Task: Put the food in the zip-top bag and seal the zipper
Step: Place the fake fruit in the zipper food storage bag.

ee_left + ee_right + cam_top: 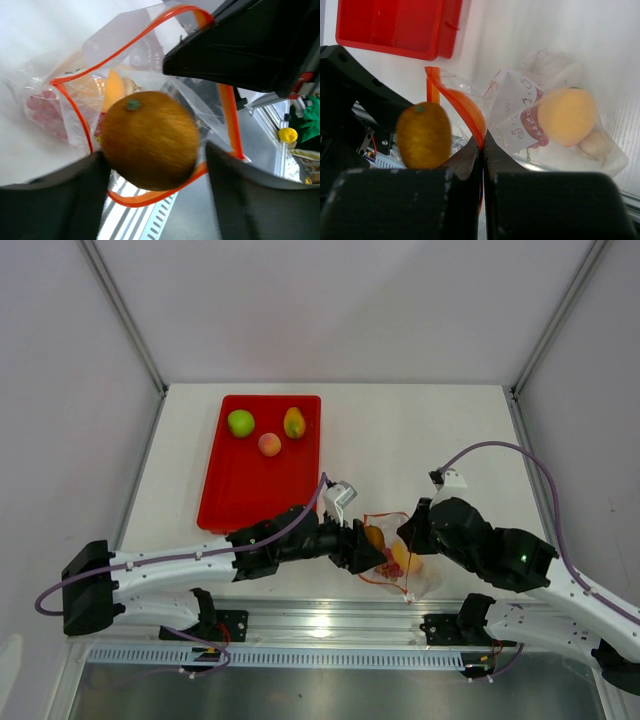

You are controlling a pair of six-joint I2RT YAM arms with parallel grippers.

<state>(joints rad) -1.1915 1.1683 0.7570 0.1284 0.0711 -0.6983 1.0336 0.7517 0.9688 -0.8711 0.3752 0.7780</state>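
Note:
The clear zip-top bag (404, 562) lies near the table's front edge, its orange-red zipper (86, 127) mouth held open. My right gripper (412, 530) is shut on the zipper edge (479, 131), holding the mouth up. My left gripper (362, 546) is at the mouth with its jaws apart. The brownish-orange fruit (150, 140) sits blurred between its fingers (50, 200), with a gap on the right side, and also shows in the right wrist view (423, 135). Inside the bag are an orange (567, 116), a pale bulb (594, 144) and dark red grapes (45, 107).
The red tray (240, 502) stands at the back left with a green apple (240, 423), a pink peach (269, 444) and a yellow-green mango (294, 423) on it. A metal rail (320, 625) runs along the table's front edge under the bag.

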